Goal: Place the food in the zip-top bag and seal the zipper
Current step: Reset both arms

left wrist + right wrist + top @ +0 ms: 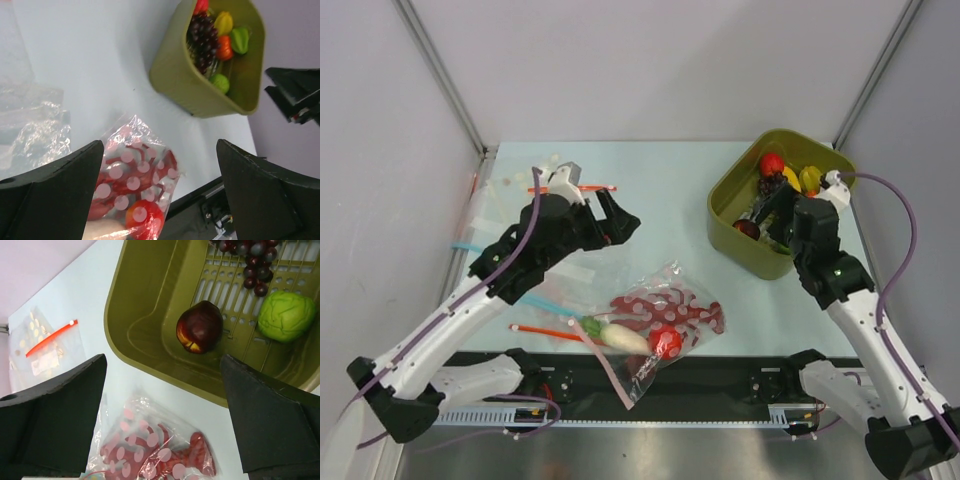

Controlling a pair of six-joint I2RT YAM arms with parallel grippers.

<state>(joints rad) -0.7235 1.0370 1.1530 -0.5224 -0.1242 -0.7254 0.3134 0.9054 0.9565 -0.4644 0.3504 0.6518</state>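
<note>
**Bag w/ food front-centre, bin back right**

Zip-top bag (667, 282) lies at centre of table (660, 190), nr front edge. Inside: lobster (665, 310) twd rear, radish (620, 337) front left, tomato (667, 343) just right of it. Zipper (610, 370) at bag's near-left end. Bin (750, 258) w/ toy fruit (772, 165) back right; flat bags (510, 200) far left.

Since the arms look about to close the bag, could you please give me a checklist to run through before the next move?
1. Lobster and tomato inside the zip-top bag: ok.
2. Radish clear of the zipper: cannot tell; its green top lies by the mouth.
3. Zipper sealed: cannot tell.
4. Left gripper open and empty: ok.
5. Right gripper open and empty, above the green bin: ok.
6. Bag mouth free of neighbours: not ok; an orange-red strip of another bag lies beside it.
</note>
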